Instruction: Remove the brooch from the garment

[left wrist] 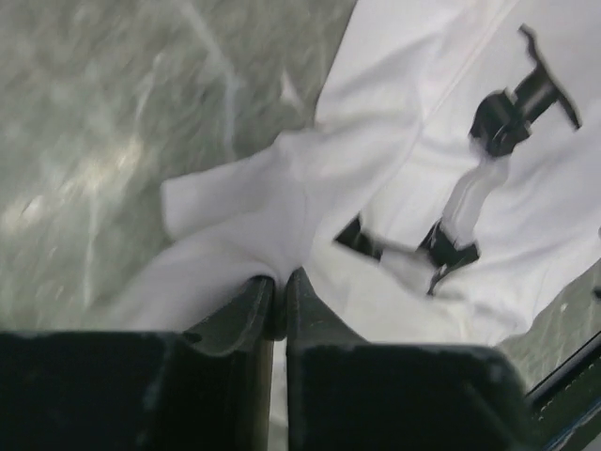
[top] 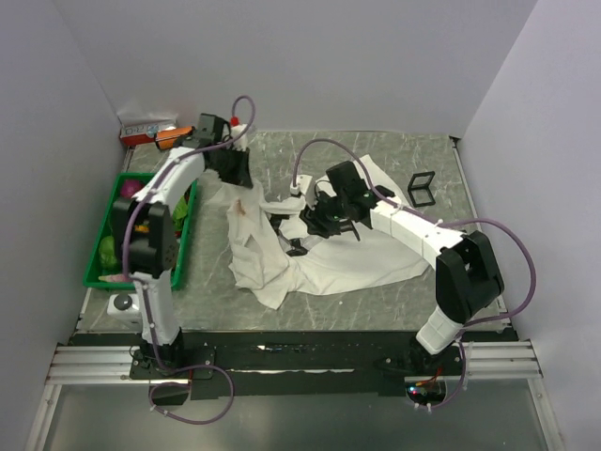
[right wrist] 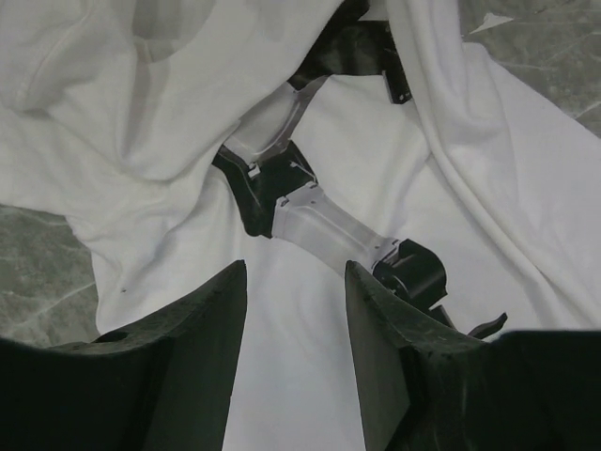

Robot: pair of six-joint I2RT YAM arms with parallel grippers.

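The left gripper [left wrist: 280,287] was shut tight on a fold of the white garment [left wrist: 282,197]. A black-and-clear thing [left wrist: 467,199] lay at three o'clock.

White garment [top: 357,258] is lying crumpled across the middle of the grey table [top: 394,155]. It is bunching into folds on its left side, with a flap trailing toward the near left. Its far-left fold is sitting pinched in the closed left gripper [left wrist: 280,285]. The brooch [top: 237,206] is probably the black-and-clear thing lying on the garment.
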